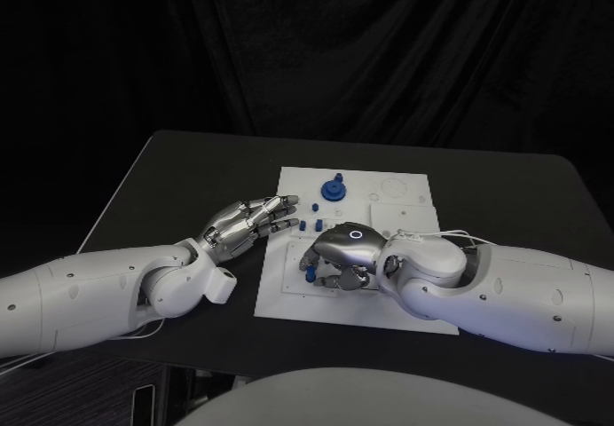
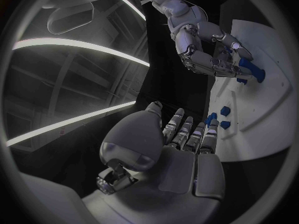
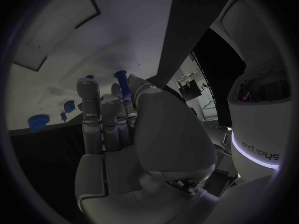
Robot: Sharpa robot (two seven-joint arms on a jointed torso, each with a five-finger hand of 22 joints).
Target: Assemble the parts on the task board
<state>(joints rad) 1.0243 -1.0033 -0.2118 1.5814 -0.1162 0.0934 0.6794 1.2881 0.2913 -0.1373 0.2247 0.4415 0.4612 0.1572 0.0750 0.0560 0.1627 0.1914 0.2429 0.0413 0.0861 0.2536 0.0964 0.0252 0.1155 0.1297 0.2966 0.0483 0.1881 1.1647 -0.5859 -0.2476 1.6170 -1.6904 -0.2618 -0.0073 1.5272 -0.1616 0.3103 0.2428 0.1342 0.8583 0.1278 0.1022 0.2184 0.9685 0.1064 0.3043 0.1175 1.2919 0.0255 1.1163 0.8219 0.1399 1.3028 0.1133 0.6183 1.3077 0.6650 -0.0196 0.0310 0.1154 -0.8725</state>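
The board (image 1: pixel 345 306) sat pretty much mid-bench (image 1: pixel 167 177). A stacked part (image 1: pixel 333 190) stood up near the board's far edge, and a few small parts (image 1: pixel 311 225) lay nearer the middle, toward its left side. The left hand (image 1: pixel 249 220) was over the bench just off the board's left edge, fingertips right beside those small parts. The right hand (image 1: pixel 343 257) was over the board's near half, in front of the small parts, with a peg (image 3: pixel 122 84) between its fingers.
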